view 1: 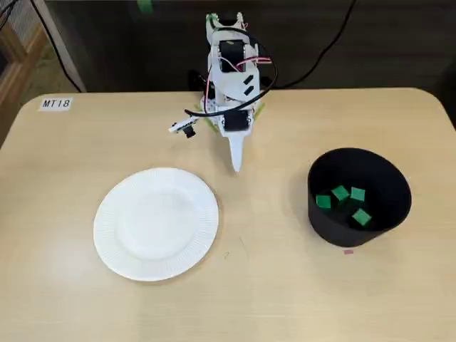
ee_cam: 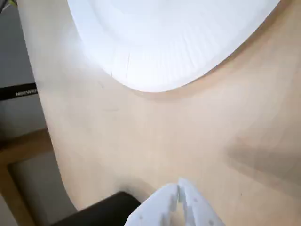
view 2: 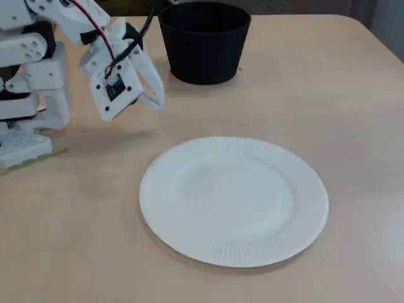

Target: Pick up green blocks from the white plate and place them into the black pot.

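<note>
The white plate (view 1: 108, 229) lies bare on the tabletop (view 1: 271, 292), with no block visible on it in any view. 4 green blocks (view 1: 340, 192) sit inside the black pot (view 1: 322, 226), which stands well apart from the plate, to its right in the fixed view from above. The end effector (view 1: 236, 165) is clenched on nothing and hangs low over the tabletop between plate and pot, close to the arm's base.

The task looks complete, so the main risk is needless motion. Another reach to the plate would close on air, and the fingertips could scrape or shove the light plate across the tabletop. A low swing toward the pot could strike its wall and shift or tip it, spilling the blocks.
</note>
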